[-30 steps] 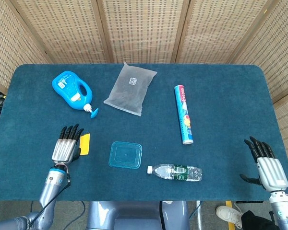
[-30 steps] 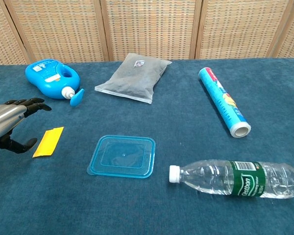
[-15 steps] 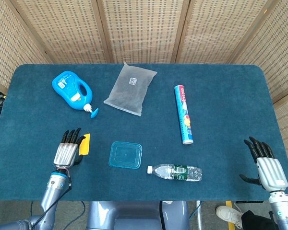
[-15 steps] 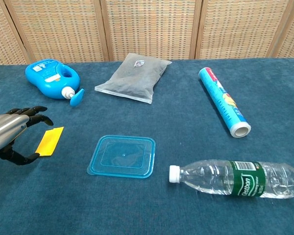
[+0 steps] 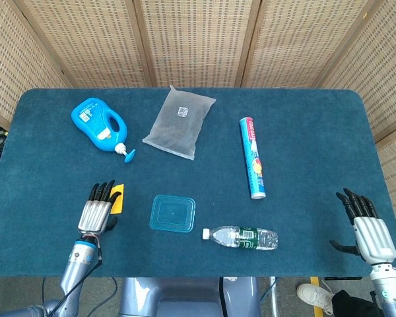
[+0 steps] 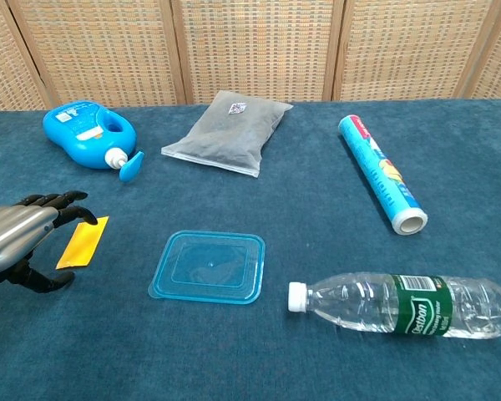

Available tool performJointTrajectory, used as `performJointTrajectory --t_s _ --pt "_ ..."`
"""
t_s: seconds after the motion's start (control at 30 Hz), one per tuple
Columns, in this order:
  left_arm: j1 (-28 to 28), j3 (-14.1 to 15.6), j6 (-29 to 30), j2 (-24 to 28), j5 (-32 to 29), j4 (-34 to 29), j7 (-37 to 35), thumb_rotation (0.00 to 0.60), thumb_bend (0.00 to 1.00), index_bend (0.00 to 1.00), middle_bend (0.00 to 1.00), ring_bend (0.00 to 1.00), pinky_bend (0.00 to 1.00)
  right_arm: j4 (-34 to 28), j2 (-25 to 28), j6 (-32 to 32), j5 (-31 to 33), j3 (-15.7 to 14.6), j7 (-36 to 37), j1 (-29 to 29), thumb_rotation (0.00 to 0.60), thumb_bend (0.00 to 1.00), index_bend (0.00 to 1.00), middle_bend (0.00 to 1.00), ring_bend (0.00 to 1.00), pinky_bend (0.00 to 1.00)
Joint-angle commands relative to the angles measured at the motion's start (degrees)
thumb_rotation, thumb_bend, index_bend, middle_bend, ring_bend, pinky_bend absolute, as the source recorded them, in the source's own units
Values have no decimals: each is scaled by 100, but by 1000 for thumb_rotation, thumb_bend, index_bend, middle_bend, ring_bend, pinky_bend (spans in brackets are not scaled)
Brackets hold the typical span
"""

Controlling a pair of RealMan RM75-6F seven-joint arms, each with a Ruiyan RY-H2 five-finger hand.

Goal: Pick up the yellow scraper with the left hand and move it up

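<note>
Left hand point(image 6: 21, 242) hovers open-fingered over the flat yellow plastic scraper point(image 6: 81, 241), holding nothing, lined up to grasp.

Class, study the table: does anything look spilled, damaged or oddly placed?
Nothing looks spilled or broken. One oddity: the blue detergent jug lies on its side with its pump head attached, though no liquid shows around it. The water bottle also lies on its side, capped.
</note>
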Motion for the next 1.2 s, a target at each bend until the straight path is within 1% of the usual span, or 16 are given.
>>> performJointTrajectory --t_s 0.03,0.47,0.53,0.67,0.77,0.9,1.2 --pt "-17 -39 -18 -34 -24 57 38 600 350 210 0 0 0 -4 -2 -5 -3 -1 0 3 600 0 0 0 0 0" --pt "-68 -154 -147 -181 -169 297 129 600 355 223 0 0 0 -13 3 -7 -6 -6 -6 1 600 0 0 0 0 0" --pt "-68 -166 -138 -198 -162 321 113 600 360 257 0 0 0 -14 2 -12 -2 -6 -10 3 600 0 0 0 0 0" --pt "-62 -190 -102 -223 -136 356 58 600 362 410 0 0 0 -20 5 -11 -4 -6 -12 3 600 0 0 0 0 0" --pt "-56 -186 -98 -229 -122 376 48 600 361 469 0 0 0 -20 4 -14 0 -7 -15 2 600 0 0 0 0 0" --pt "-50 -194 -97 -232 -122 396 49 600 362 490 0 0 0 -26 6 -11 -8 -12 -21 1 600 0 0 0 0 0" --pt "-67 -243 -132 -220 -159 438 68 600 376 489 0 0 0 -22 -1 -25 -1 -12 -38 7 600 0 0 0 0 0"
